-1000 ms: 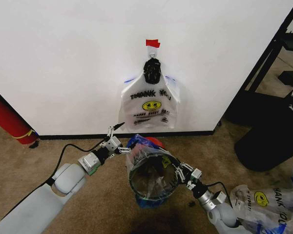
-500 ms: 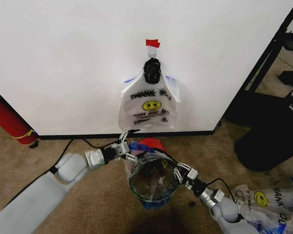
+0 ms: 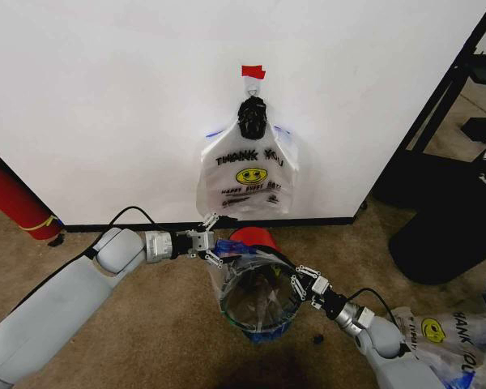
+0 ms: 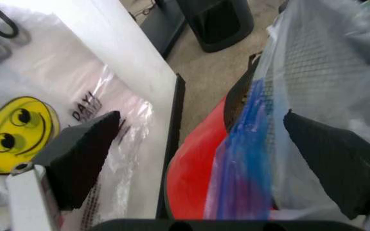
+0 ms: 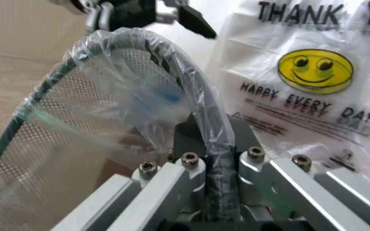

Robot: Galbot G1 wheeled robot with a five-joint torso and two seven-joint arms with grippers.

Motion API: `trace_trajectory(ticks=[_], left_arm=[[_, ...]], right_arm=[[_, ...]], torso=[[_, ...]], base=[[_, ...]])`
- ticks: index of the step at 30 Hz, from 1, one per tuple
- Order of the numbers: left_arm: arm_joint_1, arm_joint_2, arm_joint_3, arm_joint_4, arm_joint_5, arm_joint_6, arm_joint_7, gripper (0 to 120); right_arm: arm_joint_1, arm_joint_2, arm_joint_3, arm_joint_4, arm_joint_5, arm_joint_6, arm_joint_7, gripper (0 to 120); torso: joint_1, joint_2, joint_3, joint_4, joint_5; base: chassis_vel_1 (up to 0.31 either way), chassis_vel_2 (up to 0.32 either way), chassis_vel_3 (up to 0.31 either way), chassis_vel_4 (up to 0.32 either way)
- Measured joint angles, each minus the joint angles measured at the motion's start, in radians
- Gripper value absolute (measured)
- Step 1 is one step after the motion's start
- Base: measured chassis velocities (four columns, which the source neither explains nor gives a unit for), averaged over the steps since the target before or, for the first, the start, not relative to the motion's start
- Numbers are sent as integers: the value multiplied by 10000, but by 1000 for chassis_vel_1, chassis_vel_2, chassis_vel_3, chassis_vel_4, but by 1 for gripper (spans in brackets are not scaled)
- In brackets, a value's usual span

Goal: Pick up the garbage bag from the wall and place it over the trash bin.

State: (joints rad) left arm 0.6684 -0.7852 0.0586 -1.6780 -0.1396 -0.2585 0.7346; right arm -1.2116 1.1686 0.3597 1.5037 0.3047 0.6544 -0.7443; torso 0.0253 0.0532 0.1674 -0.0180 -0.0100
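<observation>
A bag point(image 3: 255, 296) is already draped into and over the bin point(image 3: 257, 293), low and centre in the head frame, on the carpet just in front of the wall point(image 3: 105, 97). The right end effector point(image 3: 301, 284) sits at the bin's right-hand rim; its wrist view shows the fingers closed tight on the rim with the plastic pinched over it. The left end effector point(image 3: 206, 241) is at the upper left of the bin, fingers spread wide and holding nothing; in its wrist view the two dark pads point(image 4: 82, 159) stand apart, one towards the wall, the other against the film-covered mesh, with the bag's blue trim point(image 4: 243, 159) and the bin's red base point(image 4: 194, 168) between them. So the loose bag edge lies straight ahead of the left end effector, inside its open span, and that arm is much the nearer to the unseated side of the rim. The bin appears tipped, its mouth facing up and towards the camera. A second bag point(image 3: 247, 174) hangs from the hook point(image 3: 252, 117) under the red tape point(image 3: 253, 72), directly above the bin in the frame. More bags point(image 3: 445, 336) lie at lower right. The task looks close to done; seating the film on the left rim seems to remain.
</observation>
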Motion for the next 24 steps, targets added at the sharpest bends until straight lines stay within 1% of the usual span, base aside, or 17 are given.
trace_trajectory(ticks=[5,9,13,16,18,20,22,24], left_arm=[[-296,-316,286,511,424,3,-15,100],[-467,-522,377,767,575,38,-430,100],[-611,-554,425,790,161,368,-460,100],[-684,-561,430,862,102,432,-345,100],[-768,-611,425,1061,110,463,-95,100],[-845,-787,255,1624,298,393,518,100],[-845,-869,80,1949,452,216,930,100],[-827,-875,26,2008,477,154,1028,100]], right_arm=[[-66,1,23,196,-176,53,-261,0],[-203,16,70,379,-280,75,-402,0],[-321,48,83,405,-361,99,-541,0],[-346,59,85,397,-375,116,-631,0],[-380,66,84,399,-373,123,-733,0],[-439,76,84,471,-310,124,-892,0],[-492,76,84,548,-215,125,-929,0],[-514,76,84,571,-180,125,-929,0]], torso=[[0,0,0,0,0],[0,0,-1,-2,0],[0,0,-1,-1,0],[0,0,-1,-1,0],[0,0,-1,-1,1],[0,0,-1,-2,0],[0,0,-1,-1,-1],[0,0,-1,-2,-1]], base=[[0,0,0,0],[0,0,0,0],[0,0,0,0],[0,0,0,0],[0,0,0,0],[0,0,0,0],[0,0,0,0],[0,0,0,0]])
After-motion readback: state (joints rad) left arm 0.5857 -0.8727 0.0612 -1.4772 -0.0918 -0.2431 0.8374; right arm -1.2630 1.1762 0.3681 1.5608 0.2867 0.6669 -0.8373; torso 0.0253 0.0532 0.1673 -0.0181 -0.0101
